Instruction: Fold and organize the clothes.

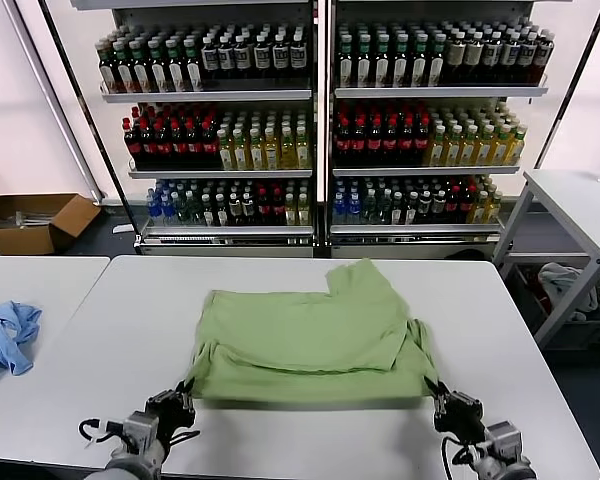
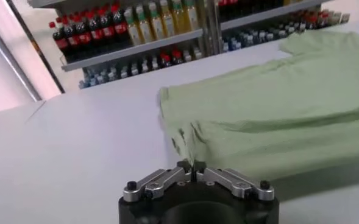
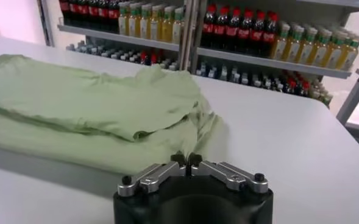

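The light green shirt point(image 1: 310, 335) lies partly folded on the white table point(image 1: 120, 340), its near part doubled over and one sleeve pointing toward the shelves. Its collar, buttons and print are hidden. My left gripper point(image 1: 185, 396) is at the shirt's near left corner, shut on the cloth edge. In the left wrist view the gripper point(image 2: 191, 165) pinches the shirt point(image 2: 277, 103). My right gripper point(image 1: 438, 400) is at the near right corner, also shut on the cloth. In the right wrist view the gripper point(image 3: 186, 160) pinches the shirt point(image 3: 88, 109).
A light blue cloth point(image 1: 5, 338) lies on a separate table at the left. Shelves of bottles point(image 1: 320, 120) stand behind the table. A cardboard box point(image 1: 30, 220) sits on the floor at far left, and another white table point(image 1: 580, 205) stands at the right.
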